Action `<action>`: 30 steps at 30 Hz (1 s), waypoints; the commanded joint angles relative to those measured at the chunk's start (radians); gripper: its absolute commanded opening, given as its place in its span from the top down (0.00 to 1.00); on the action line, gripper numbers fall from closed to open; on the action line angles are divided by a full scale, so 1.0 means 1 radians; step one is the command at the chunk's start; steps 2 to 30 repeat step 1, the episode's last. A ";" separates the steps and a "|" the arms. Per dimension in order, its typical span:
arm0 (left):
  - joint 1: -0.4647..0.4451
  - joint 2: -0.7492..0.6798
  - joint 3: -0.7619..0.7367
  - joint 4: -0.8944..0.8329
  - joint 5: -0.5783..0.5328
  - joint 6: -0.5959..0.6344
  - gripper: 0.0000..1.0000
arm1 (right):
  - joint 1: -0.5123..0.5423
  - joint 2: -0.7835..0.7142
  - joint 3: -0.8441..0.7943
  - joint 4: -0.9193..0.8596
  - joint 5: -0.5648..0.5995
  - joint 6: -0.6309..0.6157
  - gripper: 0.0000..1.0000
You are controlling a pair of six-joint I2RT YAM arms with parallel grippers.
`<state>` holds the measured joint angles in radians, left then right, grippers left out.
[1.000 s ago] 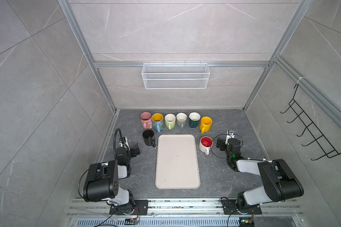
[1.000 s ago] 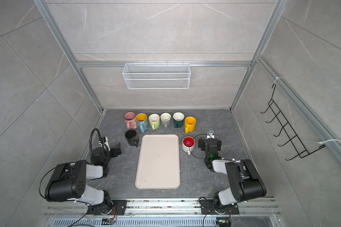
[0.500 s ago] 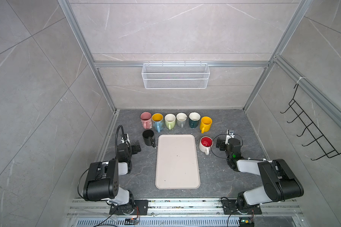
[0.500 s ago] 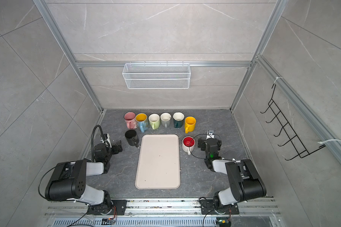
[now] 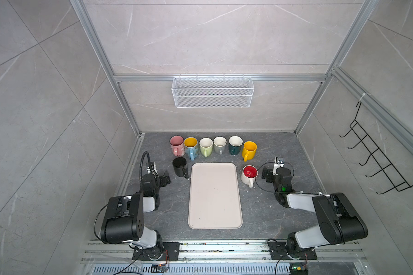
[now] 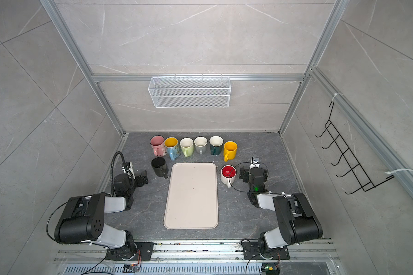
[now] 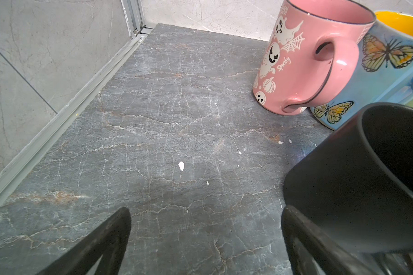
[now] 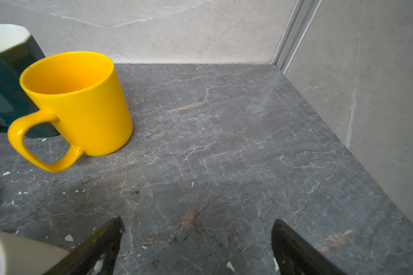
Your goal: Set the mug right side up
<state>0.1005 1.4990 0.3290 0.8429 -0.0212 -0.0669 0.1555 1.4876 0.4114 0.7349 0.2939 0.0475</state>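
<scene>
As both top views show: matte black ceramic mug [image 5: 179, 166] stands mouth-up beside the cream rectangular plastic tray [image 5: 215, 202], off the back row [image 5: 205, 146] of mugs; likely the task's mug, already righted.
Left wrist: left gripper [image 7: 205, 210] spread wide, empty, just beside it, clear for retreat.
Right wrist: right gripper [image 8: 198, 220] spread, empty, over bare grey stone tabletop [image 8: 224, 142]; idle, out of the way.

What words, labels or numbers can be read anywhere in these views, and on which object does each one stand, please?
"Spooky": on the pink ceramic mug with white ghosts, beside its handle.
Lettering near that mug's rim: too tilted to read.
Nothing else is legible in any view.
</scene>
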 commanded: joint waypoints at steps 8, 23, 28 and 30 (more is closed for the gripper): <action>0.001 -0.002 0.014 0.028 -0.002 0.016 0.00 | -0.003 -0.006 0.001 0.018 -0.009 -0.017 0.01; 0.001 -0.002 0.014 0.028 -0.002 0.016 0.00 | -0.003 -0.006 0.001 0.018 -0.009 -0.017 0.01; 0.001 -0.002 0.014 0.028 -0.002 0.016 0.00 | -0.003 -0.006 0.001 0.018 -0.009 -0.017 0.01; 0.001 -0.002 0.014 0.028 -0.002 0.016 0.00 | -0.003 -0.006 0.001 0.018 -0.009 -0.017 0.01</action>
